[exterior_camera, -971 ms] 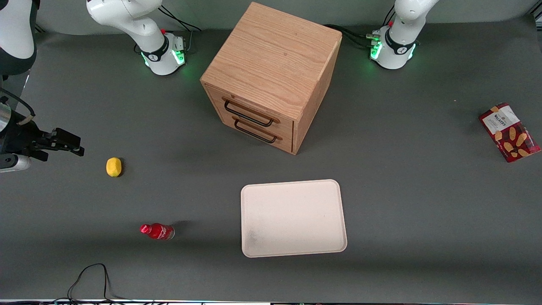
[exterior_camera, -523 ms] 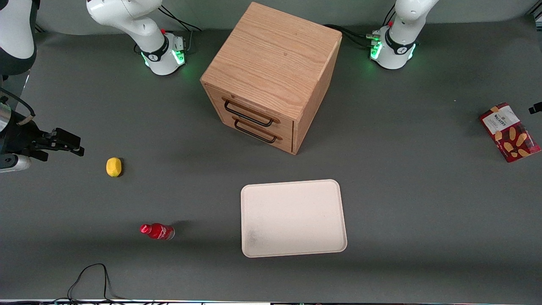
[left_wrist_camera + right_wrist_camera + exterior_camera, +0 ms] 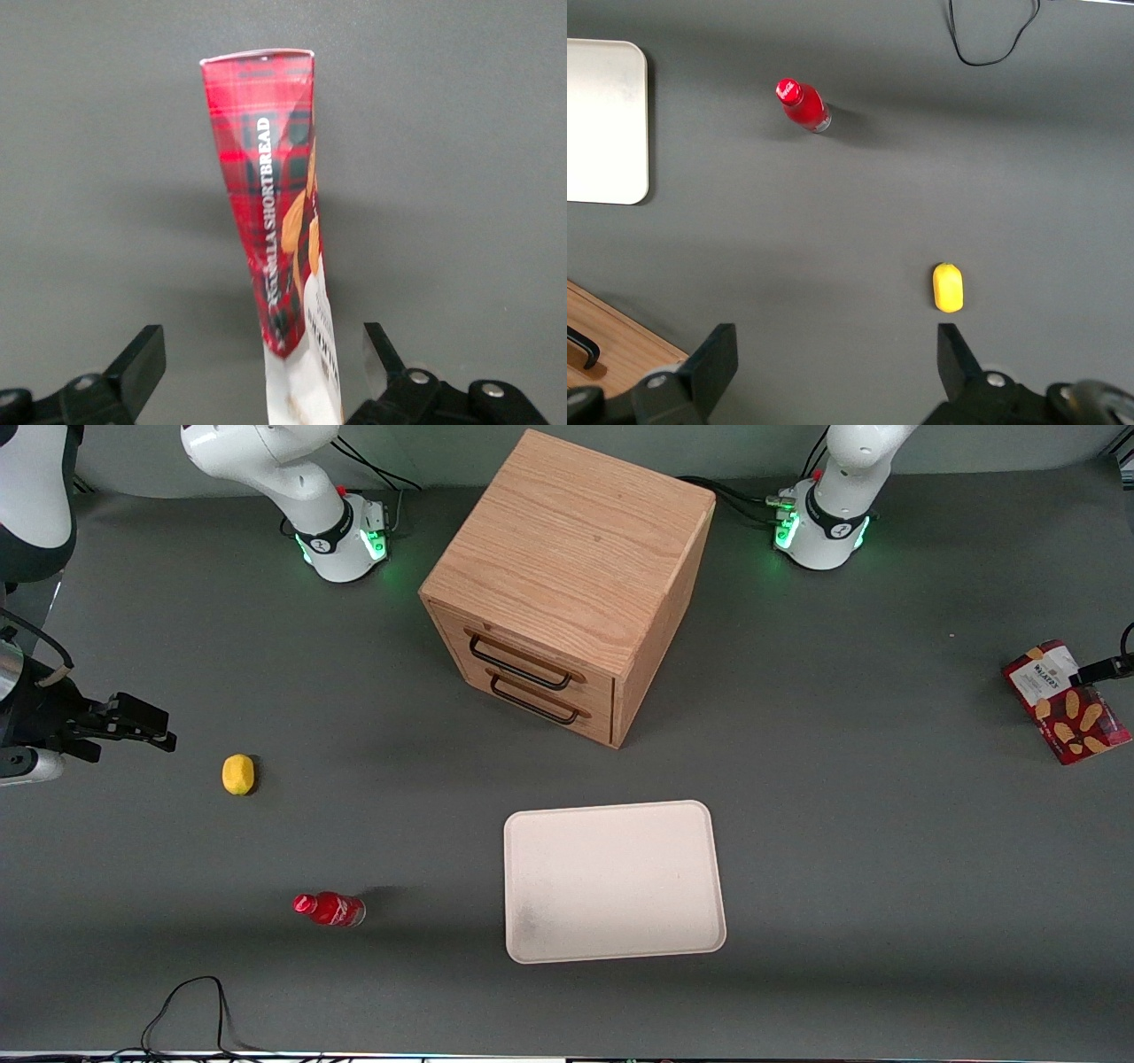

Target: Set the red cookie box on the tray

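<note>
My gripper (image 3: 264, 367) hangs over the red cookie box (image 3: 276, 221), fingers (image 3: 142, 361) spread wide, one each side, not touching. Box lies well apart from the tray (image 3: 611, 881), toward my end of the table.

The gripper (image 3: 263, 372) shows only its two fingertips (image 3: 142, 363), wide apart, bodies cut by the picture's edge. The red cookie box (image 3: 275, 230) between them runs out of frame at its white end. Front view catches just a dark sliver of the arm.

A dark grey matte table (image 3: 886, 850) fills the scene, evenly lit, with a light oak two-drawer wooden cabinet (image 3: 567, 584) standing on it, black wire handles showing.
</note>
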